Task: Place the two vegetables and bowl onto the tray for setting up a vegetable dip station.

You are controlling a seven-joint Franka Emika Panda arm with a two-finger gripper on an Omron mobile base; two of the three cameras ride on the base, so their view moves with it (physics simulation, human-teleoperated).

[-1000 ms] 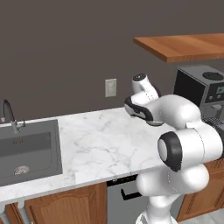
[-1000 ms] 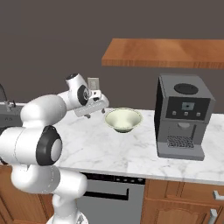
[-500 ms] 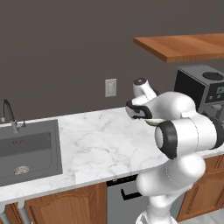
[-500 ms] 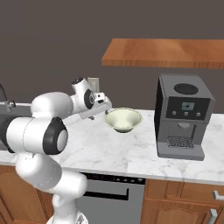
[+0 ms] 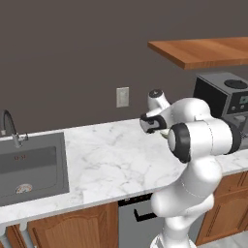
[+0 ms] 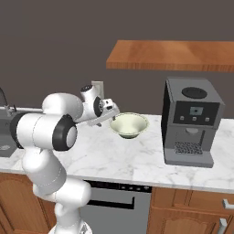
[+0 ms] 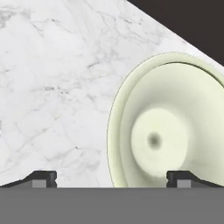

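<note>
Dark grey wall runs behind a white marble bench (image 6: pixel 137 157) set on wooden cabinets, with a wooden shelf (image 6: pixel 173 55) mounted above its right part. At the far left of the bench a grey sink (image 5: pixel 29 167) is sunk into the top, its dark faucet (image 5: pixel 9 128) standing at the back edge. A grey coffee machine (image 6: pixel 191 121) stands upright on the right side of the bench, under the shelf. The white arm reaches forward over the marble toward the wall, where a pale outlet plate (image 5: pixel 122 97) is fixed. The pale cream bowl (image 6: pixel 129 125) sits upright on the bench between the arm's hand and the coffee machine, apart from the machine. The end effector (image 6: pixel 111 111) hangs over the bowl's left rim, released with its jaws spread wide and the rim between them. In the hand view the bowl (image 7: pixel 168 131) lies under the right side, one dark fingertip (image 7: pixel 179 177) over the bowl's inside and the other fingertip (image 7: pixel 43 177) over bare marble, so the near rim falls between the two.
</note>
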